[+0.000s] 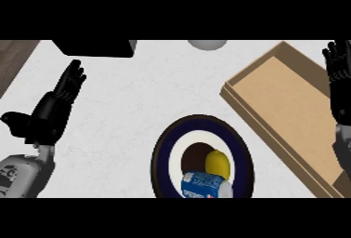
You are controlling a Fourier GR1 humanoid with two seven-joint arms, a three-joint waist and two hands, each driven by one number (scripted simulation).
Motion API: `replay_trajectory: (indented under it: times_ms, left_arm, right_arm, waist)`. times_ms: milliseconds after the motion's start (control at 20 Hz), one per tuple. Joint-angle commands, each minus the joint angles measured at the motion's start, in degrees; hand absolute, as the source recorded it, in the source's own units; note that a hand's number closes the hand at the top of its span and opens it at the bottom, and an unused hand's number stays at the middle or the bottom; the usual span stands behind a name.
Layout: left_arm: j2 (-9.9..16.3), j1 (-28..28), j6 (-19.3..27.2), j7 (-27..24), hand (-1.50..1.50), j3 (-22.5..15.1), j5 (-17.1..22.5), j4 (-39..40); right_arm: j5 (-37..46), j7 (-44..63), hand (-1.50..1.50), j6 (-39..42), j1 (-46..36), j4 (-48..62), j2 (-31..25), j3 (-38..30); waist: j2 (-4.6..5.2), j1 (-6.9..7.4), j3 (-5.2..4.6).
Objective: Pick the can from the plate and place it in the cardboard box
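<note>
your left hand (58,104) rests open at the left, fingers straight. the can (204,184) lies on the plate (165,148) beside something yellow, perhaps a lemon (218,162). the cardboard box (288,97) holds nothing yet. your right hand (338,62) is open too, so everything's left.

Left hand (51,109) is resting at the left side, fingers straight and pointing far and slightly right, thumb sticking out to the left; its grey forearm (24,174) is entering from the near left corner. Right hand (339,76) is showing at the right edge, fingers straight and pointing far, holding nothing.
</note>
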Motion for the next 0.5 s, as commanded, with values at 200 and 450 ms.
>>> replay_trajectory:
  times_ms: [200,450]
  left_arm:
    - [5.27,-0.03,-3.54,-3.28,0.0,-0.74,-4.65,-0.03]
    - [5.06,1.23,-8.22,-6.17,0.0,-2.12,-4.0,-0.56]
  right_arm:
    - [-20.96,-15.87,-1.5,19.24,4.27,-11.95,8.28,-5.76]
    - [-17.67,-33.38,-1.5,35.78,20.55,-6.14,4.26,-6.37]
  waist:
    - [-1.05,-5.59,0.59]
    - [0.3,-3.74,0.16]
